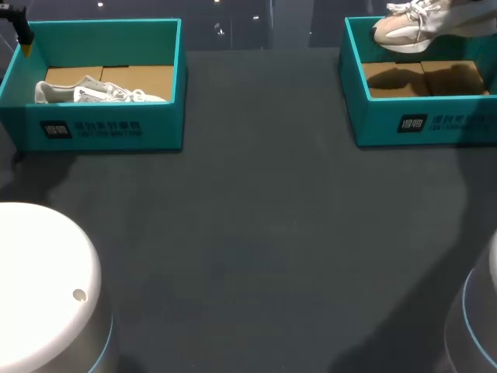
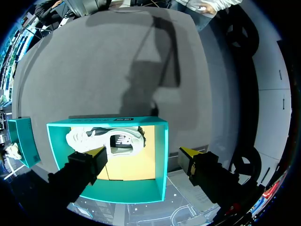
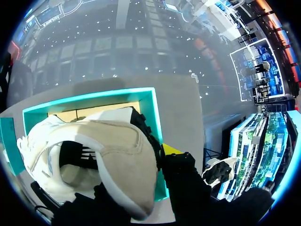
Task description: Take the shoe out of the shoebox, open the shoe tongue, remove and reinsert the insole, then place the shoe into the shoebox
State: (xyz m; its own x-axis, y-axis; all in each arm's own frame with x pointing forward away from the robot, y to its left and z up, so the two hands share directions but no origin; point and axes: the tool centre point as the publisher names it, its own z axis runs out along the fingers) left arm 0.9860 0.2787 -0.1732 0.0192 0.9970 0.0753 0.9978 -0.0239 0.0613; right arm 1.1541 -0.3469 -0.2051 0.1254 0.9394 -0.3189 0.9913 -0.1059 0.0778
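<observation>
Left jaws hang spread above the left shoebox. In the left wrist view one yellow tip is over the box floor and the other is outside the box wall, touching nothing. White shoe lies on its side inside that box, against the near wall, untouched. Desk is dark between the two boxes.

Right shoebox sits at the far right. Beige shoe hangs above it, sole clear of the rim, carried by the right arm. Right jaws: one yellow tip shows against the shoe's side and the other is hidden behind the shoe. Since the shoe hangs in the air, they are judged to be pinching it.

Step in hand, as judged: taking the beige shoe out of its box. To do it well, hold the pinch firm, keep sole and laces above the box wall while crossing it, bring the shoe over the bare desk between the boxes and set it sole-down, opening facing up, so the tongue can be reached next
</observation>
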